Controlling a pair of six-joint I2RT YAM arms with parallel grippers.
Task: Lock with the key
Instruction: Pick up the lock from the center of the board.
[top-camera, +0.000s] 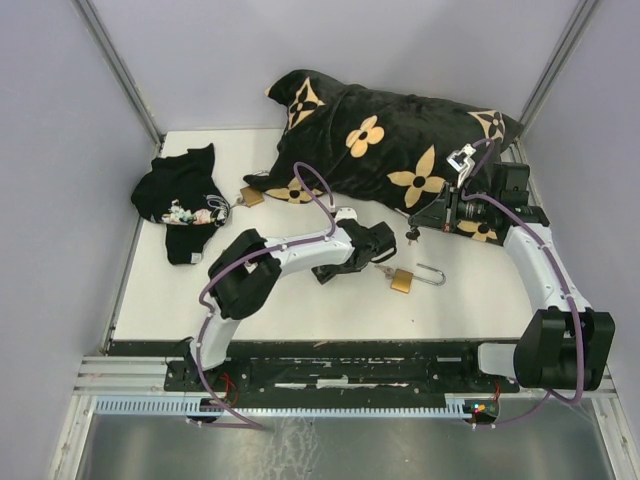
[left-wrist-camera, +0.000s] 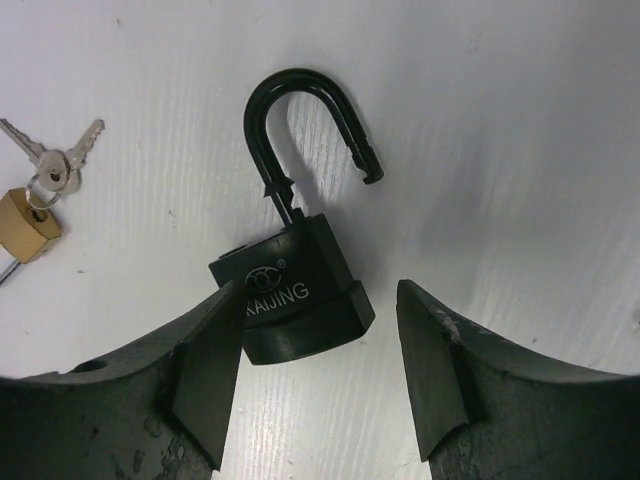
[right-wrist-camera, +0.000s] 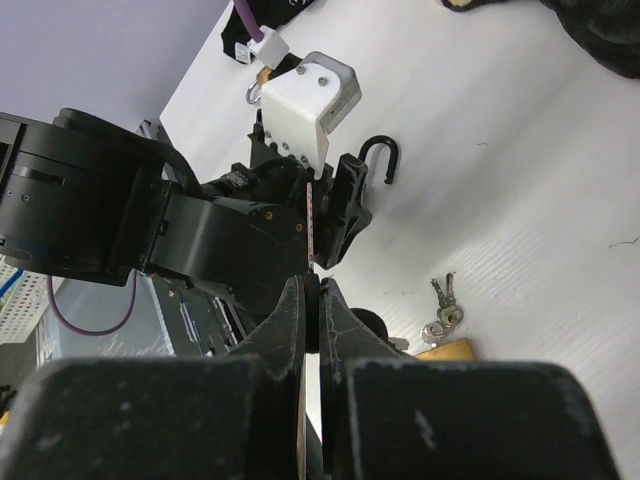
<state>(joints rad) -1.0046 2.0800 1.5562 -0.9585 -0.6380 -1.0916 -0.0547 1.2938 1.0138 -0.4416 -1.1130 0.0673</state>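
Reaching low, left arm (top-camera: 300, 252) spreads jaws around black padlock (left-wrist-camera: 295, 300); right arm (top-camera: 540, 268) jaws pinch key (right-wrist-camera: 312, 222).

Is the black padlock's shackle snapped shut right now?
No, the black padlock has its shackle raised, free end clear of the body.

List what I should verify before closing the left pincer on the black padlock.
1. Left pincer open around black padlock: ok.
2. Padlock centred in the gap: not ok, it sits toward one side.
3. Shackle open, swung out: ok.
4. Right pincer shut on key: ok, though only a thin edge shows.
5. Keyhole facing the key: cannot tell.
6. Brass padlock and spare keys apart from the grasp: ok.
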